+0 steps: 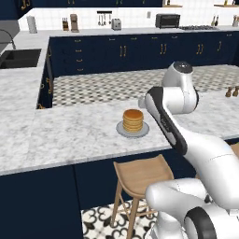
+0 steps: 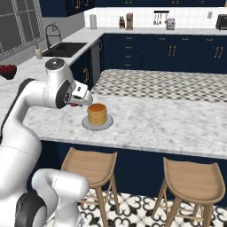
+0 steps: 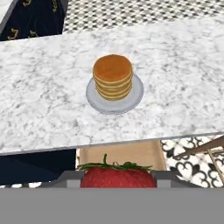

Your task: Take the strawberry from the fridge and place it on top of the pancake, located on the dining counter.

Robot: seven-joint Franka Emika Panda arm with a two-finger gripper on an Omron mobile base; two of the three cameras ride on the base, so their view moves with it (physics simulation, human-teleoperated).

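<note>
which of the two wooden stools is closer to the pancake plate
The left stool in the right base view. It sits almost directly below the pancake at the dining counter edge, while the other stool stands well off to the right.

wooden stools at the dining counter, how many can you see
2. In the right base view, one wooden stool stands below the pancake plate, and a second wooden stool stands to its right. More may be hidden outside the frame.

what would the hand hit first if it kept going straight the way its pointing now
Probably the pancake stack on its grey plate: it sits near the middle of the hand view, ahead of the strawberry held between the fingers. Depth is hard to judge, so the line could instead end on the dining counter just short of the plate.
</note>
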